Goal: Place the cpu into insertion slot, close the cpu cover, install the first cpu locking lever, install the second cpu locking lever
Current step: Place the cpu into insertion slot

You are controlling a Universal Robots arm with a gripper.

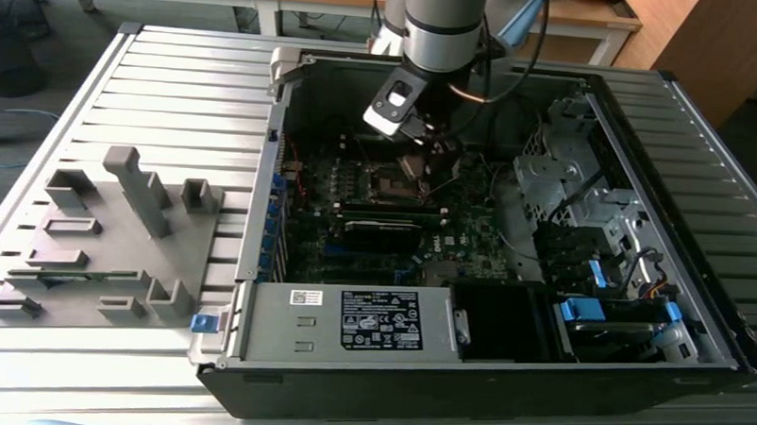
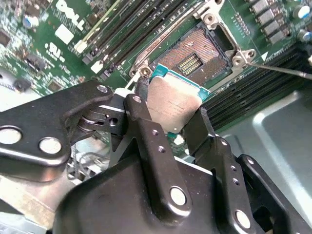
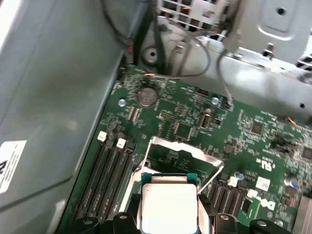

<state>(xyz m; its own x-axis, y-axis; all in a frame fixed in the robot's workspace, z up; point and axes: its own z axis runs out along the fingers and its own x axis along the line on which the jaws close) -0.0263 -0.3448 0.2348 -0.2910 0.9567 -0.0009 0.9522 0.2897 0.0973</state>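
Observation:
My gripper (image 2: pixel 171 124) is shut on the cpu (image 2: pixel 171 103), a flat silver square with a teal edge, pinched between two black fingers (image 2: pixel 142 119). The chip hangs tilted a little above the motherboard, close beside the insertion slot (image 2: pixel 197 54), whose dark pin field lies bare inside a silvery rim. In the first wrist view the cpu (image 3: pixel 169 204) sits in front of the cpu cover (image 3: pixel 184 147), which stands raised open as a thin metal frame. A thin wire locking lever (image 2: pixel 280 71) sticks out beside the socket. In the exterior view the gripper (image 1: pixel 414 163) hovers just over the insertion slot (image 1: pixel 396 184).
Long black memory slots (image 3: pixel 105 178) flank the socket. The open case has a power supply box (image 1: pixel 349 320) at the front and a metal drive cage (image 1: pixel 569 177) on the exterior view's right. A grey parts fixture (image 1: pixel 101 231) lies outside on the slatted table.

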